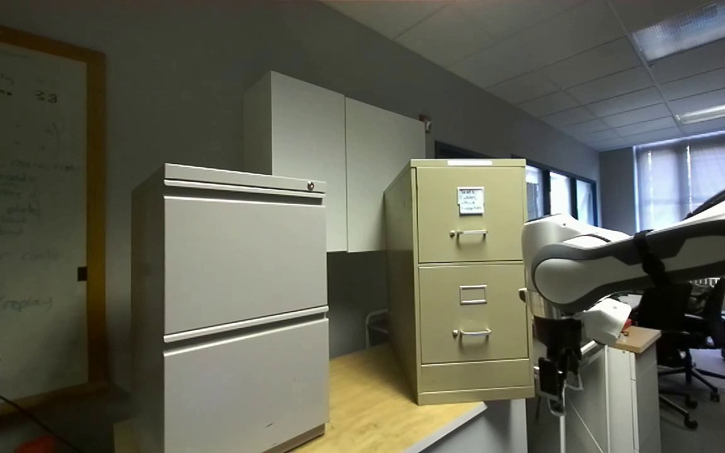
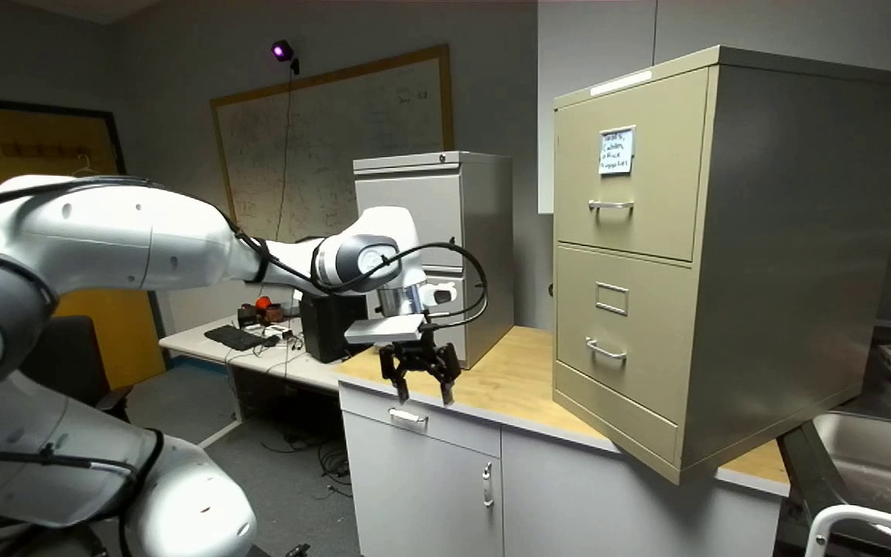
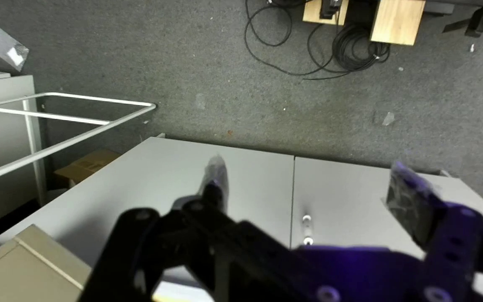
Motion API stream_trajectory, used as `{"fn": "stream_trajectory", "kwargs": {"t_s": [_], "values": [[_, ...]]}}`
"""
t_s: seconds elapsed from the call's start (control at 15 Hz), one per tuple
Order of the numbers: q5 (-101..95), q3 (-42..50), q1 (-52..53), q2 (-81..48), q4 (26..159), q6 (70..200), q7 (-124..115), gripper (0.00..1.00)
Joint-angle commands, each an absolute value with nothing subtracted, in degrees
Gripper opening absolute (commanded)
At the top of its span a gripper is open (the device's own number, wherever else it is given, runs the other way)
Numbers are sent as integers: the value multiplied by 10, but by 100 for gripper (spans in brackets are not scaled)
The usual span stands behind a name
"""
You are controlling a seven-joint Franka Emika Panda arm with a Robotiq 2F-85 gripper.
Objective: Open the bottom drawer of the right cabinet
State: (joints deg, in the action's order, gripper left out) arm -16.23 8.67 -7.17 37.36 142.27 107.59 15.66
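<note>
The right cabinet (image 1: 399, 283) is tall tan metal and stands on a wooden counter; it also shows in an exterior view (image 2: 793, 232). Its bottom drawer (image 1: 506, 308), also in an exterior view (image 2: 654, 325), is shut, with a silver handle (image 1: 474, 332) and a bare label holder (image 2: 612, 299). The upper drawer (image 1: 438, 220) bears a white paper and is shut. My gripper (image 2: 425, 398) points down, open and empty, in front of the counter and apart from the tan cabinet. In the wrist view my gripper (image 3: 308, 165) has spread fingers; a tan cabinet corner (image 3: 27, 268) shows at lower left.
A wider light-grey cabinet (image 1: 246, 264) stands on the same counter (image 2: 523, 387). Below are grey base doors (image 2: 422, 487) with protruding handles. A white tubular frame (image 3: 67, 142) stands near the sink (image 2: 879, 456). Cables (image 3: 352, 50) lie on the floor.
</note>
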Motion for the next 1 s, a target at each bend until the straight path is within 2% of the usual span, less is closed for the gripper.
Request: {"fn": "stream_trajectory", "kwargs": {"t_s": [0.0,0.47,0.93], "values": [[-175,106,-88,313,1345,1111,135,100],[-116,166,-101,154,1189,1182,151,100],[35,196,-123,-20,987,1159,184,100]]}}
